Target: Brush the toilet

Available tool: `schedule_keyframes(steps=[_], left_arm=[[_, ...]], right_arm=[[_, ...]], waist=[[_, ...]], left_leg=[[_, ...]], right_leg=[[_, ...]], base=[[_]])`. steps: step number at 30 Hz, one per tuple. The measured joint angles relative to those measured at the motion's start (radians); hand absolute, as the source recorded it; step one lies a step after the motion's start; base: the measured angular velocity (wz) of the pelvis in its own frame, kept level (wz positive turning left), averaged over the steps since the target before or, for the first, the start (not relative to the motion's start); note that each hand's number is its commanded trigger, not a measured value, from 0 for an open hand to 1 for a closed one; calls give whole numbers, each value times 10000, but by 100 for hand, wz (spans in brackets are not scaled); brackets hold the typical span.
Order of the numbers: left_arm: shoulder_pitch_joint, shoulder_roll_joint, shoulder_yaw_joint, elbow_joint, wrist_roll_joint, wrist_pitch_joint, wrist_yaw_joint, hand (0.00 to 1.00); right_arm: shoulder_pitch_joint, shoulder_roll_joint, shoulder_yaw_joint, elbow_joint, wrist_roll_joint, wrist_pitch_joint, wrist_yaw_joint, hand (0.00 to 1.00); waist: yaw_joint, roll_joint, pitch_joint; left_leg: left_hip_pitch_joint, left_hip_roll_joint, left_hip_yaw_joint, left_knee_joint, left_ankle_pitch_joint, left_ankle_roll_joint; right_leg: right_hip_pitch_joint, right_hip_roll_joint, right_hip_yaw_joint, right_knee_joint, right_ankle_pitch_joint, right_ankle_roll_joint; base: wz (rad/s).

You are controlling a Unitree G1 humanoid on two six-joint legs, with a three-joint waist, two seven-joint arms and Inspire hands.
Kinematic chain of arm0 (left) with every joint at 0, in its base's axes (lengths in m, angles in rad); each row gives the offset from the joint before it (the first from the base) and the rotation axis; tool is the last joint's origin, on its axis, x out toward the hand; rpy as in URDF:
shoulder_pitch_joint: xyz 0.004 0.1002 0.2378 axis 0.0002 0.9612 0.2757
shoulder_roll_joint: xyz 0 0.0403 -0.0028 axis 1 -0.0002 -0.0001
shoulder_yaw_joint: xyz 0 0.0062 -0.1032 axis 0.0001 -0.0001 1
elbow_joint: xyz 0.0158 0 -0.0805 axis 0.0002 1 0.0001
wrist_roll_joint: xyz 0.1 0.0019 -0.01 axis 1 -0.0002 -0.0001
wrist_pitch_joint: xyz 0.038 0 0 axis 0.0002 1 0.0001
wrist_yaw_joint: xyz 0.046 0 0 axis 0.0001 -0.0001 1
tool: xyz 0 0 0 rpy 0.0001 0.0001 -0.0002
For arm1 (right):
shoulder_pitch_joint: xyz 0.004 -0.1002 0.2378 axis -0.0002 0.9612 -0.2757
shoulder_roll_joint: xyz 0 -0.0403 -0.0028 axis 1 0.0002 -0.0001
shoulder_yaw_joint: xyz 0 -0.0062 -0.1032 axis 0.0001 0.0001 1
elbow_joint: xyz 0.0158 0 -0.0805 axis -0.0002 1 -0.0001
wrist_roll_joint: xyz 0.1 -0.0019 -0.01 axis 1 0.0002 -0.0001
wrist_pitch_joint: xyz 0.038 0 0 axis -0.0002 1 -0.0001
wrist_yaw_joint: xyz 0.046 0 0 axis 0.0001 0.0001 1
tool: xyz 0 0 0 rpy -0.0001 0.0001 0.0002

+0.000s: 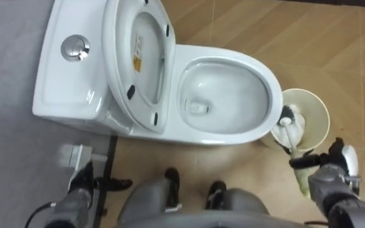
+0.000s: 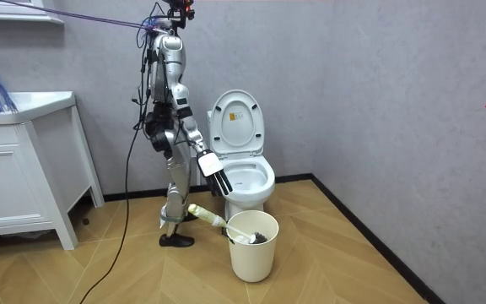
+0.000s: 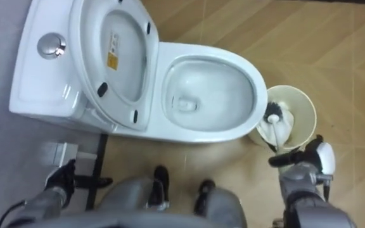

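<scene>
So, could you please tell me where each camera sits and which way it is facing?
Left eye view: on the robot's head, looking down at the toilet and bin; left hand lower left, right hand lower right.
Right eye view: just beside it, same downward look and hands.
Room view: off in the room, facing the wall; the whole robot stands by the toilet.
All three share the toilet and bin.
</scene>
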Motion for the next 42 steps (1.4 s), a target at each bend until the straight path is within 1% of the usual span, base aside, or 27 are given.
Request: schedule_keyframes(steps=[1, 2, 4, 6, 7, 8, 9, 11, 13, 15, 17, 20, 21, 24, 25, 26, 27, 28, 30, 33, 36, 38, 42], left_arm=[[-119, 6, -96, -95, -2, 3, 34, 0], [-156, 8, -150, -194, -2, 11, 34, 0], [-349, 24, -477, -487, -5, 1, 27, 0], [-573, 32, -793, -597, -23, -7, 29, 0], [-759, 44, -1034, -691, -98, -9, 28, 0], [-827, 56, -1124, -764, -175, -8, 24, 0], [-940, 84, -1309, -887, -185, -9, 23, 0], [-996, 95, -1527, -1146, -196, -8, 29, 0], [-1019, 155, -1742, -1426, -357, -8, 36, 0], [-1010, 220, -1842, -1741, -406, 10, 41, 0], [-994, 241, -1842, -2151, -408, 19, 44, 0], [-1012, 356, -1843, -2558, -476, 24, 49, 0], [-998, 373, -1844, -2801, -482, 54, 63, 0], [-1015, 372, -1913, -3309, -497, 90, 66, 0], [-1019, 381, -2001, -3447, -587, 101, 67, 0], [-1017, 401, -2059, -3513, -634, 116, 64, 0], [-1017, 412, -2134, -3619, -882, 157, 59, 0], [-1017, 415, -2185, -3680, -1138, 209, 56, 0], [-1000, 429, -2228, -3719, -1196, 229, 56, 0], [-968, 458, -2248, -3867, -1198, 302, 71, 0], [-1013, 533, -2376, -3935, -1304, 300, 72, 0], [-1025, 674, -2410, -3962, -1351, 300, 94, 0], [-1002, 805, -2437, -4146, -1428, 309, 247, 0]], right_arm=[[-127, -59, -4, 7, 127, 6, -61, 0], [-179, -75, 5, 5, 193, 8, -98, 0], [-374, -148, 82, 103, 628, 15, -114, 0], [-421, -319, 364, 177, 915, 30, -107, 0], [-429, -436, 446, 182, 965, 35, -107, 0], [-441, -481, 509, 189, 985, 41, -107, 0], [-475, -583, 638, 198, 1001, 61, -101, 0], [-582, -754, 728, 203, 973, 138, -97, 0], [-767, -905, 867, 199, 1020, 139, -99, 0], [-903, -972, 1061, 197, 1090, 137, -108, 0], [-962, -1062, 1058, 208, 1230, 145, -99, 0], [-1220, -1110, 1097, 195, 1657, 277, -69, 0], [-1235, -1135, 1099, 212, 1728, 278, -9, 0], [-1259, -1242, 1129, 230, 2058, 379, 196, 0], [-1279, -1305, 1199, 216, 2164, 446, 254, 0], [-1294, -1325, 1233, 216, 2252, 466, 262, 0], [-1314, -1385, 1369, 221, 2486, 478, 271, 0], [-1338, -1450, 1506, 216, 2656, 480, 289, 0], [-1314, -1509, 1635, 219, 2760, 482, 366, 0], [-1267, -1550, 1915, 222, 2837, 490, 526, 0], [-1270, -1562, 2112, 228, 2891, 515, 733, 0], [-1290, -1585, 2300, 215, 2908, 535, 906, 0], [-1295, -1755, 2399, 192, 3215, 577, 1067, 0]], waist=[[6, -14, 15], [8, -17, 17], [50, 1, 25], [147, 7, 39], [196, 10, 51], [202, -1, 57], [228, -31, 80], [225, -28, 118], [230, -35, 172], [223, -54, 190], [252, -54, 196], [287, -34, 208], [319, -14, 212], [473, 55, 215], [492, 89, 213], [511, 96, 208], [519, 139, 209], [540, 207, 194], [572, 239, 197], [570, 247, 197], [571, 252, 195], [548, 257, 192], [575, 262, 190]], left_leg=[[-362, 4, -12, 186, 1, 29], [-524, 10, -20, 262, 3, 43], [-1056, 58, -24, 532, 26, 82], [-1484, 50, -15, 697, 84, 135], [-1784, 44, -9, 802, 124, 144], [-1921, 26, 3, 814, 166, 158], [-2164, -48, 5, 849, 230, 175], [-2514, -115, 15, 1031, 236, 186], [-2980, -98, 11, 1265, 235, 187], [-3369, -96, -15, 1430, 235, 185], [-3804, -118, -1, 1746, 216, 206], [-4383, -142, 20, 2199, 119, 215], [-4593, -139, 11, 2379, 71, 200], [-5041, -100, 1, 2784, -37, 155], [-5174, -116, 19, 2897, -53, 149], [-5249, -128, 39, 2962, -66, 145], [-5429, -126, 58, 3161, -125, 134], [-5620, -115, 42, 3365, -179, 115], [-5896, -102, 29, 3701, -280, 77], [-6345, -102, 0, 4222, -442, -6], [-6612, -96, 1, 4609, -566, -62], [-6795, -74, 6, 4878, -674, -107], [-7177, -46, 8, 5188, -709, -136]], right_leg=[[-396, -95, 22, 312, -78, 0], [-564, -100, 22, 447, -103, -6], [-1087, -94, 17, 722, -100, -14], [-1561, -117, 10, 1007, -101, -23], [-1899, -152, 38, 1173, -99, -23], [-2073, -218, 43, 1272, -101, -33], [-2390, -291, 82, 1512, -115, -88], [-2817, -427, 102, 1882, -172, -124], [-3289, -456, 151, 2141, -215, -158], [-3675, -541, 111, 2348, -279, -201], [-4137, -591, 137, 2763, -406, -212], [-4738, -725, 146, 3359, -617, -292], [-4945, -781, 153, 3556, -702, -320], [-5374, -804, 167, 3989, -855, -396], [-5540, -884, 177, 4172, -909, -437], [-5641, -930, 183, 4283, -945, -463], [-5825, -986, 186, 4518, -1021, -511], [-6004, -1018, 174, 4712, -1099, -552], [-6274, -1080, 167, 5061, -1224, -635], [-6706, -1174, 175, 5632, -1452, -735], [-6978, -1175, 233, 6027, -1612, -792], [-7152, -1167, 252, 6276, -1695, -862], [-7536, -1220, 253, 6618, -1777, -955]], base=[[9], [4], [0], [0], [0], [0], [7], [4], [0], [6], [11], [8], [6], [2], [3], [3], [3], [0], [2], [5], [1], [-4], [0]])
